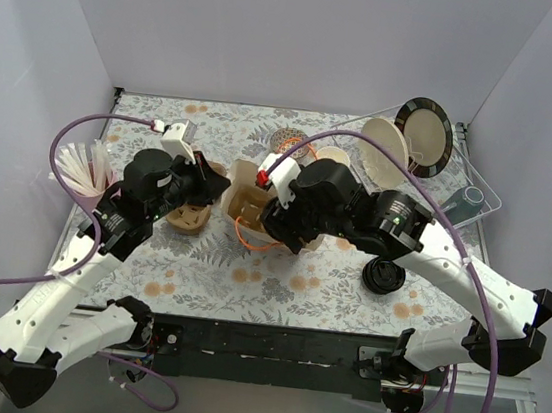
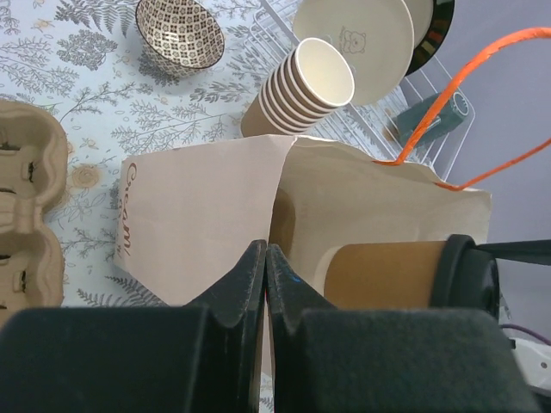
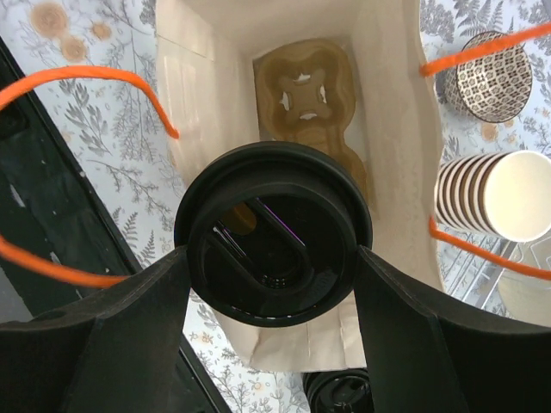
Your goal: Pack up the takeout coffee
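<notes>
The takeout coffee, a brown paper cup [image 2: 387, 275] with a black lid [image 3: 274, 232], is held at its lid by my right gripper [image 3: 271, 254]. The cup sits in the open mouth of the tan paper bag [image 1: 244, 203], above a cardboard cup carrier [image 3: 306, 95] lying on the bag's bottom. My left gripper [image 2: 267, 254] is shut on the bag's left rim [image 2: 207, 215] and holds the mouth open. In the top view the left gripper [image 1: 213, 185] is at the bag's left side. The right gripper [image 1: 269, 221] is over the bag, and the arm hides the cup.
The bag's orange handles [image 3: 95, 77] loop on both sides. A stack of lidless cups [image 2: 301, 86], a patterned bowl [image 2: 179, 30] and a wire rack [image 1: 480, 186] with plates [image 1: 424, 134] stand behind. A loose black lid [image 1: 384, 276], another cup carrier [image 1: 187, 218] and white straws [image 1: 84, 168] lie nearby.
</notes>
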You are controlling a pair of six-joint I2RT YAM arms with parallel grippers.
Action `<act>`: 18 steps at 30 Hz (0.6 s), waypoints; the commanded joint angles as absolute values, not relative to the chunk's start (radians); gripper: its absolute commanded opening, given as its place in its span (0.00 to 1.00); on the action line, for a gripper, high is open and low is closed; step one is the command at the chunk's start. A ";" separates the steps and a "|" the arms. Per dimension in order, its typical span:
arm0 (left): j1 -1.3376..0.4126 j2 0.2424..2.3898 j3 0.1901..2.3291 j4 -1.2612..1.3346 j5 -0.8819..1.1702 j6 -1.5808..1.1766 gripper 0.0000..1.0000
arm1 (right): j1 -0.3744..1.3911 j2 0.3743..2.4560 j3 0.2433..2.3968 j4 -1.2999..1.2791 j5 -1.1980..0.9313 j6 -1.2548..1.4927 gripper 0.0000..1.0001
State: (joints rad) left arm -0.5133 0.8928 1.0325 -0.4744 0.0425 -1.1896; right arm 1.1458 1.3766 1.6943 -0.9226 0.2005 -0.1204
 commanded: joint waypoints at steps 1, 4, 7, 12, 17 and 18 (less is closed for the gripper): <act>-0.511 0.836 1.012 -0.498 0.058 -1.114 0.00 | 1.176 1.338 1.638 -0.879 0.273 -0.135 0.31; -0.511 0.824 1.008 -0.532 0.083 -1.092 0.00 | 1.199 1.336 1.612 -0.870 0.282 -0.126 0.31; -0.511 0.833 1.026 -0.563 0.103 -1.081 0.16 | 1.218 1.336 1.586 -0.861 0.299 -0.120 0.31; -0.511 0.856 1.054 -0.606 0.117 -1.045 0.27 | 1.236 1.339 1.552 -0.835 0.307 -0.106 0.30; -0.511 0.891 1.081 -0.684 0.100 -1.002 0.34 | 1.256 1.347 1.545 -0.828 0.327 -0.106 0.30; -0.511 0.894 1.086 -0.696 0.095 -0.999 0.36 | 1.262 1.347 1.539 -0.828 0.328 -0.103 0.30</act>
State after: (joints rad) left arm -0.5133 0.8848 1.0370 -0.6212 0.0944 -1.0496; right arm 1.2434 1.3705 1.5455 -0.8814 0.2951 -0.1120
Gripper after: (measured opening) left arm 0.333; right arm 0.774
